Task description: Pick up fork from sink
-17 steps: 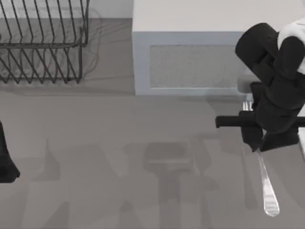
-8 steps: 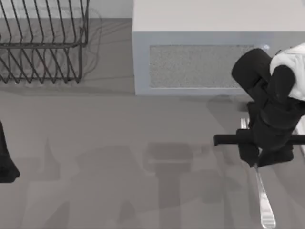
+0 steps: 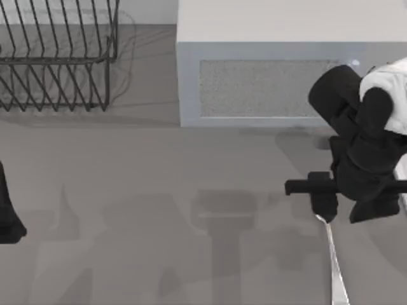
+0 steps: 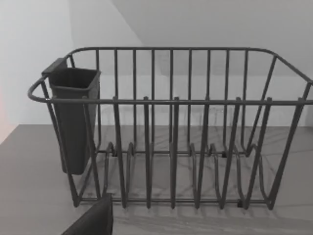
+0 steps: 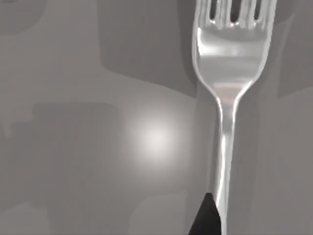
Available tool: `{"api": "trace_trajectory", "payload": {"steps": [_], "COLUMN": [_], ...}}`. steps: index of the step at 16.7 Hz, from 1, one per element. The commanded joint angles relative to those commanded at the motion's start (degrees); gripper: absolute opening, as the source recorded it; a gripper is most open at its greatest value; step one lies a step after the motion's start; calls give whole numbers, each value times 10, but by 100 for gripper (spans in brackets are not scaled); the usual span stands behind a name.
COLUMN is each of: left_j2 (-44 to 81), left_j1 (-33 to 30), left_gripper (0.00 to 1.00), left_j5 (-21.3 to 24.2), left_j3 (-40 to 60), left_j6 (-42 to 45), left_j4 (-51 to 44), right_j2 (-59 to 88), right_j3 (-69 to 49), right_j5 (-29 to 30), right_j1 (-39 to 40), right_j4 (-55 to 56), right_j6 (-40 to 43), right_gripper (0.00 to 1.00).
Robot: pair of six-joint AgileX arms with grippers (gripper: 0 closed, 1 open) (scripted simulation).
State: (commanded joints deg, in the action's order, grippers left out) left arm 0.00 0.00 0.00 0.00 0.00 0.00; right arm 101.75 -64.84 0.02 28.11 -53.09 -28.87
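Here, going from the left of the top view, the left arm sits parked at the tabletop's (image 3: 146, 190) left edge, and whether its pincer (image 3: 9, 213) is apart or together cannot be told. Behind it, in the far left corner, stands a dark wire dish rack (image 3: 57, 57); the left wrist view faces that rack (image 4: 171, 127) and shows a dark cutlery cup (image 4: 73, 117) hanging on one end of it. Further right, a pale microwave (image 3: 267, 76) stands against the back of the tabletop. At the right side, in front of the microwave, the right arm hangs over the surface with its pincer (image 3: 325, 210) open above the fork (image 3: 334, 264). The silver handle slants from the pincer toward the near edge of the top view. In the right wrist view the fork (image 5: 227, 98) lies on the grey surface, tines away from the camera, with one dark fingertip (image 5: 208, 218) against the handle.
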Motion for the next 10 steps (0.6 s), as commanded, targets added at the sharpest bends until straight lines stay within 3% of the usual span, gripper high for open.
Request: {"api": "trace_trajectory", "payload": {"steps": [4, 10], "left_j2": [0, 0], "left_j1": [0, 0], "left_gripper": [100, 100], "left_j5": [0, 0], "left_j3": [0, 0], "left_j6": [0, 0], "left_j4": [0, 0], "right_j2": [0, 0], "right_j3": [0, 0], "right_j5": [0, 0], "right_j1": [0, 0], "right_j4": [0, 0], "right_j6": [0, 0], "right_gripper": [98, 100]}}
